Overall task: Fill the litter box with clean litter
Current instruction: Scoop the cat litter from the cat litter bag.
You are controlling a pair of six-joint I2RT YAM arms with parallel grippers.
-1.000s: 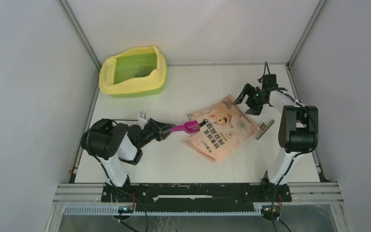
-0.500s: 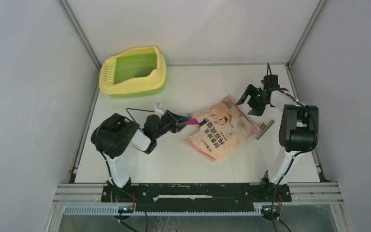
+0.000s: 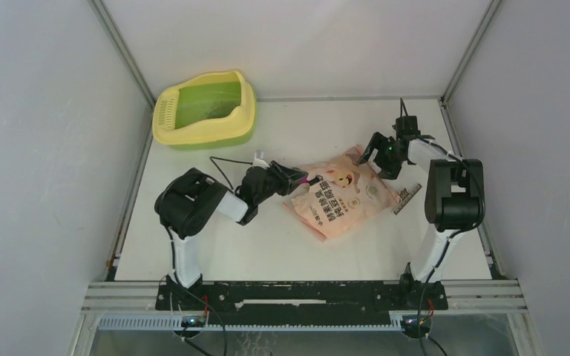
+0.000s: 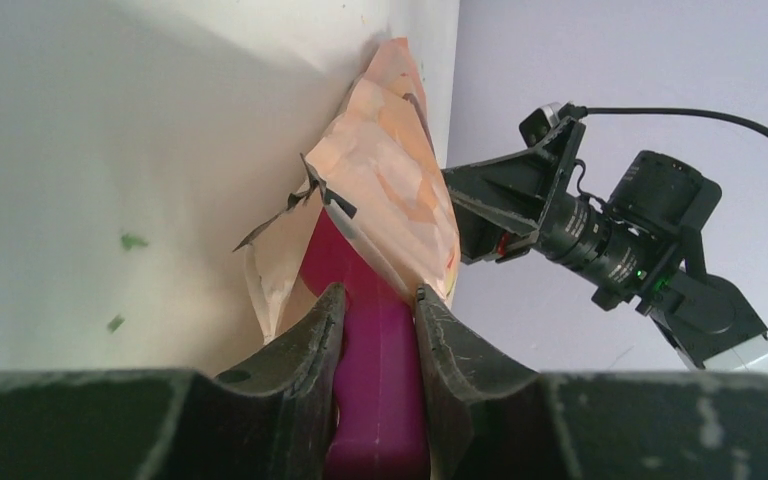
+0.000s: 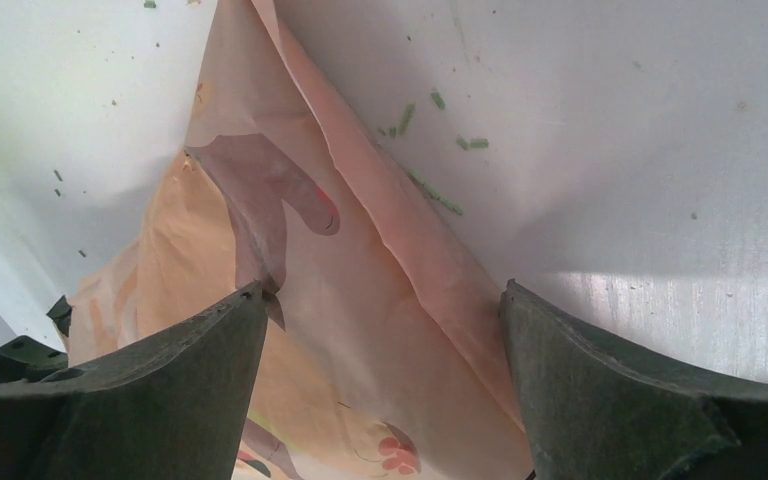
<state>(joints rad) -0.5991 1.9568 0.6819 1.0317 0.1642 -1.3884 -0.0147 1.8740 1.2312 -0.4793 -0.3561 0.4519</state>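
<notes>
My left gripper (image 4: 378, 300) is clamped on the handle of the magenta scoop (image 4: 375, 400), one finger pressing each side of it. A second ago the scoop's bowl was in plain sight at the edge of the pink-orange bag (image 3: 341, 196). Since then the left arm has swung forward and away from its base. The bowl now sits inside the bag's torn mouth, straight ahead of the fingertips. From above only a sliver of magenta shows beyond the left gripper (image 3: 297, 178). The bag's near-left edge has been nudged a little and lifts around the scoop in the left wrist view. My right gripper (image 3: 381, 158) has crept slightly toward the bag from where it hung a second ago, and its jaws stand as wide as they did then, gripping nothing. In the right wrist view the bag's far corner (image 5: 360, 330) runs up between the two spread fingers (image 5: 160, 380). It lies under them, and I cannot tell whether either finger touches it. A few green crumbs (image 5: 440, 200) lie on the table just beyond those fingertips. The litter box (image 3: 249, 100) has not moved. It sits at the far left corner, well apart from both grippers, and I cannot make out whether litter lies in its green basin.
</notes>
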